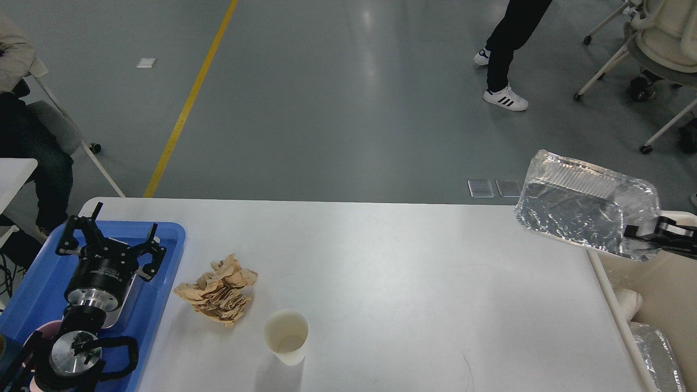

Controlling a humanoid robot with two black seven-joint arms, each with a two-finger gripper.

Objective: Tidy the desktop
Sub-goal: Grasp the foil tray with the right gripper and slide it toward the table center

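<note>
The white desktop fills the lower view. On it lie a crumpled brown paper wad and an upright white paper cup, both left of centre. My right gripper is shut on the corner of a foil tray and holds it in the air over the desktop's far right corner, beside the bin. My left gripper is open and empty above the blue tray at the left edge.
A cream bin stands off the desktop's right edge, with another foil piece and a white object inside. A pink cup sits in the blue tray under my left arm. People and chairs stand on the floor beyond.
</note>
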